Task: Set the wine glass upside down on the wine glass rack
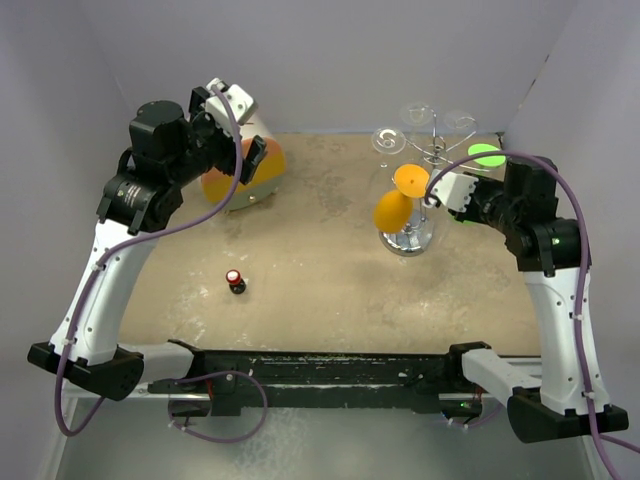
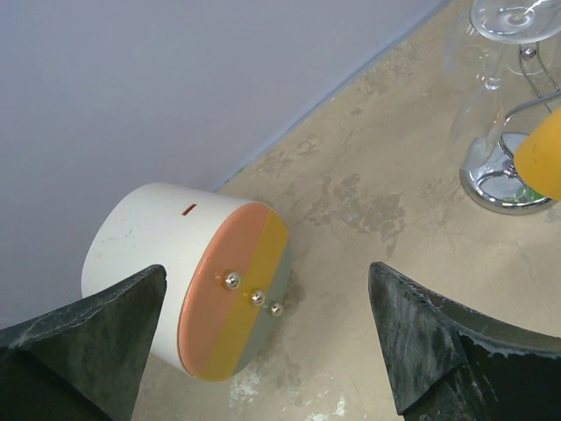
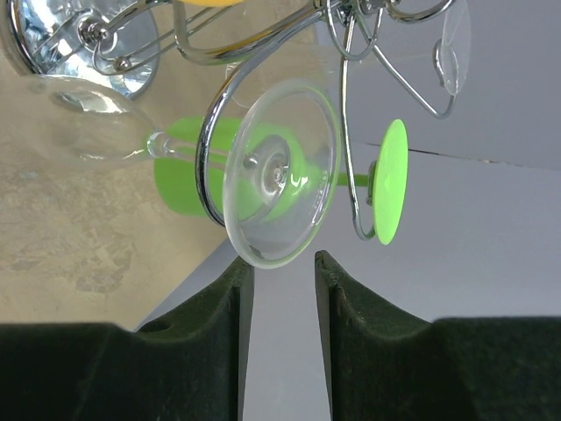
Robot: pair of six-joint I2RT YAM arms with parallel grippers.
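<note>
1. The right gripper (image 3: 282, 261) is standing narrowly parted, gripping nothing.
2. The clear wine glass (image 3: 280, 171) is hanging bowl-down just beyond its fingertips, foot facing them, stem lying in a loop of the wine glass rack (image 3: 207, 145).
3. The left gripper (image 2: 267, 270), wide open and empty, is hovering well apart.

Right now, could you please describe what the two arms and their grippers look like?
The left arm and right arm have white links, black joints and black bases, each trailed by a purple cable. A small green light glows on the right arm. The left gripper and right gripper have dark wedge-shaped fingers.
</note>
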